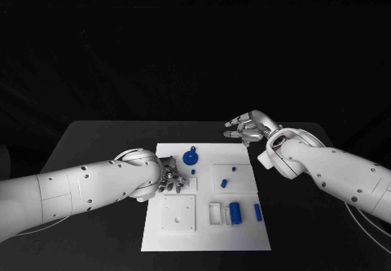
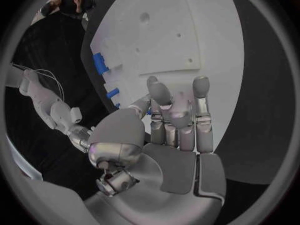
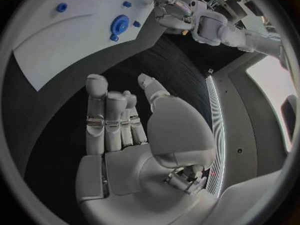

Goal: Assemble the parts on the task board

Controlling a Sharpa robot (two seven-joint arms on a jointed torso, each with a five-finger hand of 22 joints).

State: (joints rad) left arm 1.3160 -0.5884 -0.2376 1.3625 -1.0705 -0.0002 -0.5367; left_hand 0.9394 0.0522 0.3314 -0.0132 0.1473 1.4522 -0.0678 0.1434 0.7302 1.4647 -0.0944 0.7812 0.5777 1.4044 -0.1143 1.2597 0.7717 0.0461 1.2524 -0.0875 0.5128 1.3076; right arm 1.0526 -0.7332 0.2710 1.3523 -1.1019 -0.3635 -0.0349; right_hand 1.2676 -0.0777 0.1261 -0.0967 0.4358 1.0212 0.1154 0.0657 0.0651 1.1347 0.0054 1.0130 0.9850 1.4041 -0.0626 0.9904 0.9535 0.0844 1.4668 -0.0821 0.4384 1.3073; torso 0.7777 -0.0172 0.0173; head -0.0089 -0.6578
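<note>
Left hand point(image 1: 172, 178) reached inward, fingers point(image 2: 201, 87) extended and empty; right hand point(image 1: 247, 129) was raised, fingers point(image 3: 95, 85) apart, holding nothing.

Black table point(image 1: 98, 135), dark room behind, bright window point(image 3: 275, 92) to one side

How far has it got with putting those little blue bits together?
Early, it seems. The blue parts lie loose on the task board, though the round one may be seated. The left hand hovers over the board, the right hand beyond it; neither holds anything.
</note>
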